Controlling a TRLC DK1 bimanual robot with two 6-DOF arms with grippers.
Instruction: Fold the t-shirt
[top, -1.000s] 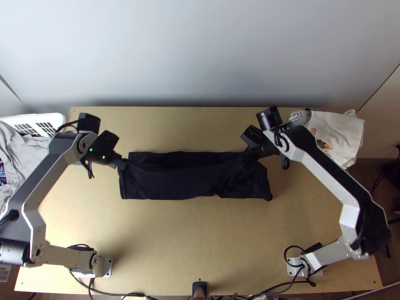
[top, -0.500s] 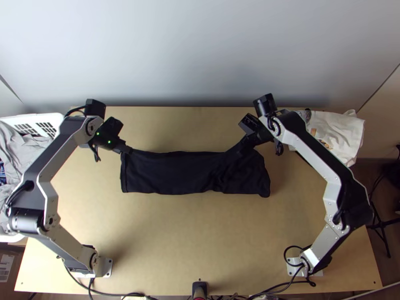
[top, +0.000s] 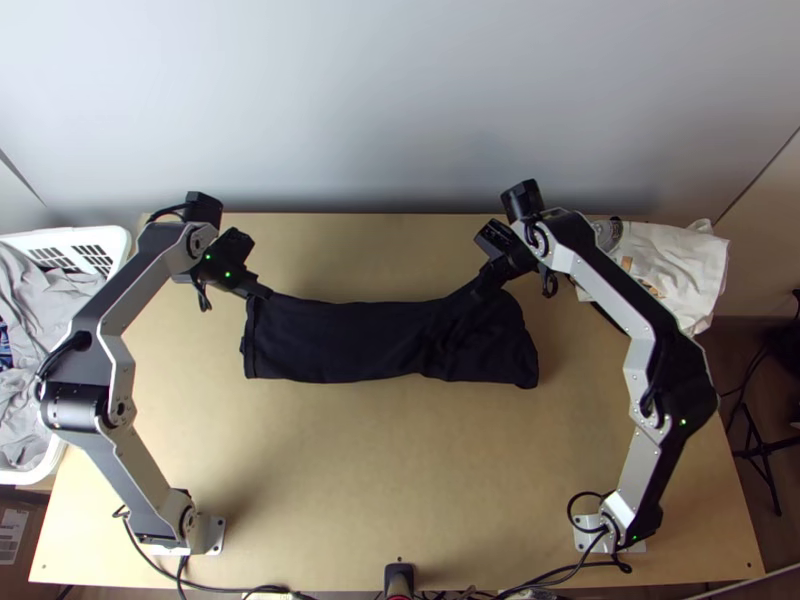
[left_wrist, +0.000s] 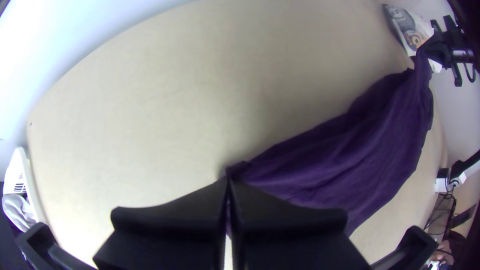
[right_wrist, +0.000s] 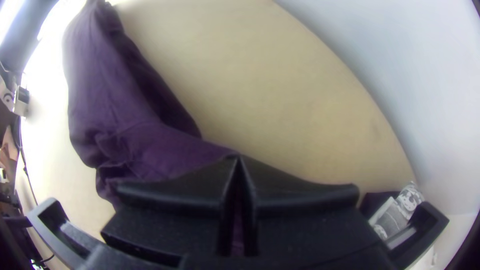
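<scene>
T-shirt: dark, long narrow strip, folded, running sideways between the two end effectors. Left end effector (top: 264, 293): fingers closed, pinching the far left corner of the t-shirt (top: 335, 342). Right end effector (top: 484, 291): fingers closed too, pinching the far edge near the shirt's right end. In its wrist view the left end effector (left_wrist: 230, 181) has its tips together, cloth bunched right at them and fanning out from there. Right wrist view, same deal: the right end effector (right_wrist: 239, 159) has cloth running up to its tips, with some dark cloth visible between the fingers.

Far edge slopes down from each end effector and sags a little between. Rest of the shirt is on the near side of both; fairly smooth toward the left end effector, creased and rumpled toward the right one. Right end of the shirt sticks out past the right end effector.

Bench (top: 390, 470): light wood, under the shirt and both end effectors. White basket (top: 112, 240) with grey cloth (top: 45, 305) in it, out to the left of the left end effector. White printed cloth (top: 690, 265), lying crumpled to the right of the right end effector, under that arm's links in part.
</scene>
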